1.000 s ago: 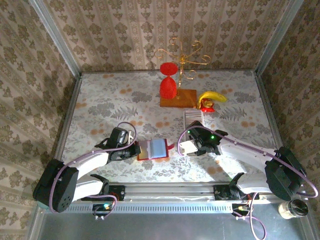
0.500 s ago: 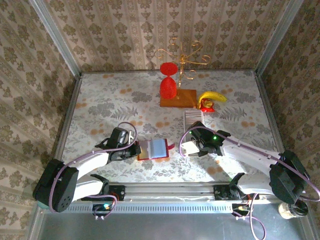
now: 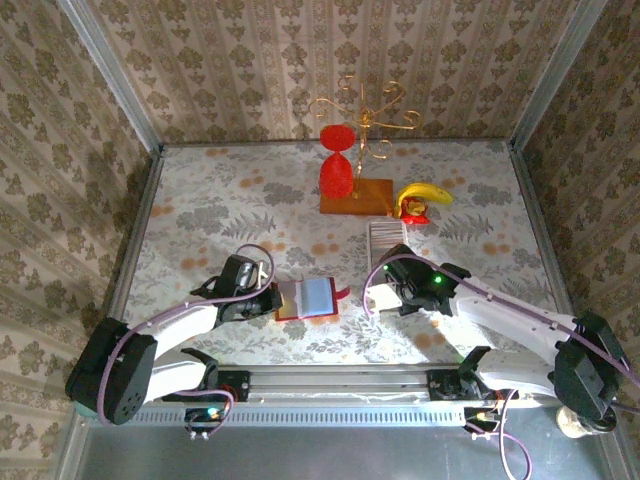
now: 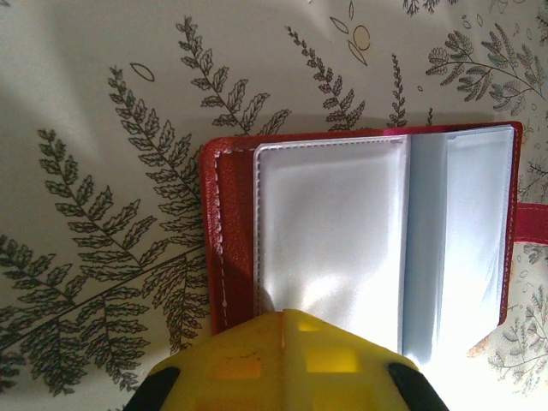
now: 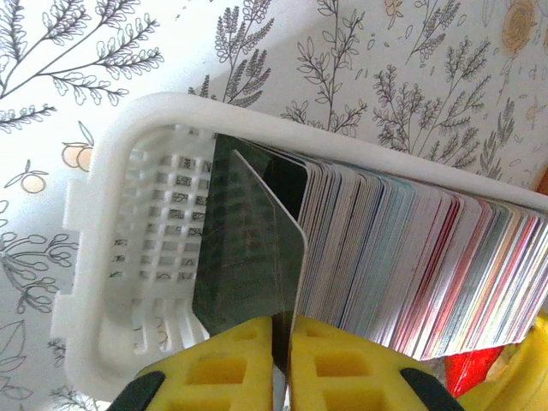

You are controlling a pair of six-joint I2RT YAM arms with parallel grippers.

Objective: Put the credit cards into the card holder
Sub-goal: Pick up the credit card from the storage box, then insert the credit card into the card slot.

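Note:
The red card holder [image 3: 305,298] lies open on the table, its pale blue-grey pockets [image 4: 334,231] facing up. My left gripper [image 3: 266,298] is shut, and its yellow fingertips [image 4: 282,318] rest on the holder's left page near the red edge [image 4: 227,231]. The credit cards [image 5: 411,248] stand on edge as a packed row [image 3: 388,236] in a white slotted tray [image 5: 128,257]. My right gripper [image 5: 282,342] is closing on the dark end card [image 5: 253,248], which leans away from the row. In the top view this gripper [image 3: 396,284] sits at the row's near end.
A red goblet-shaped glass [image 3: 337,165] and a gold wire stand [image 3: 365,110] stand on a brown wooden board [image 3: 357,196] at the back. A banana [image 3: 425,193] with a small red item [image 3: 415,212] lies right of the board, just behind the card row. Patterned walls surround the table.
My right gripper's jaws have almost closed onto the dark end card, and the right arm has shifted slightly right. The left gripper and the card holder have not moved.

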